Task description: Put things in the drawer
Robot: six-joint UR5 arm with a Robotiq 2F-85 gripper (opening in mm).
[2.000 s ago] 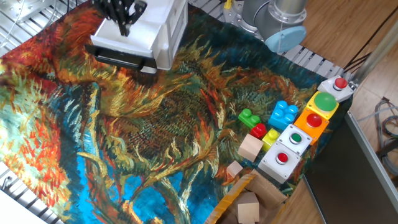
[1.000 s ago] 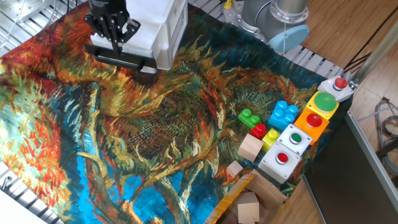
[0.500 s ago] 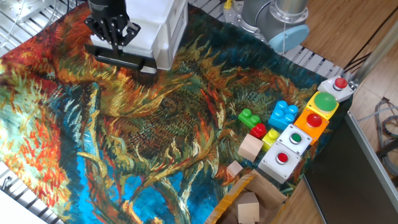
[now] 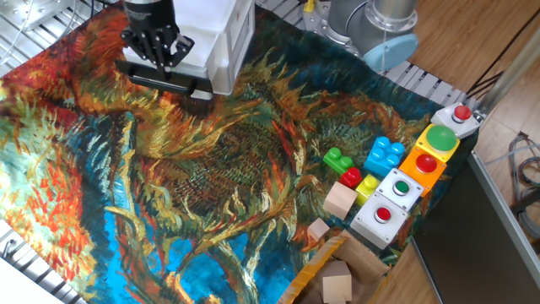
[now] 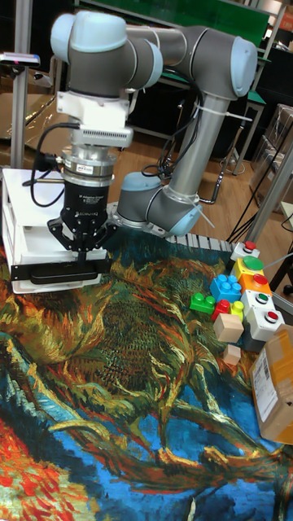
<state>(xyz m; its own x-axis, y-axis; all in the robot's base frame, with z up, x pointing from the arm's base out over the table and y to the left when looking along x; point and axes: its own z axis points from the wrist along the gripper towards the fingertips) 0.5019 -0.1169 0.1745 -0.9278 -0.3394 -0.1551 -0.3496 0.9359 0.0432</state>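
Observation:
The drawer (image 4: 165, 78) is at the front of the small white box (image 4: 226, 38) at the far left of the cloth; its front has a long black bar handle. My gripper (image 4: 157, 62) (image 5: 84, 256) points down at the middle of that front, with its fingers drawn together by the handle. The handle itself is visible on both sides of them. A tiny pale wooden cube (image 4: 318, 229) (image 5: 233, 354) lies on the cloth near the right edge, far from the gripper.
A larger wooden block (image 4: 340, 200) and green (image 4: 337, 159), blue (image 4: 386, 156), red and yellow toy bricks lie by a row of button boxes (image 4: 400, 187). A brown cardboard box (image 4: 364, 260) at the front right holds another block (image 4: 336, 283).
The gripper has come down from above the white box to the drawer front and its fingers have stayed drawn together. The blocks and bricks have not moved.

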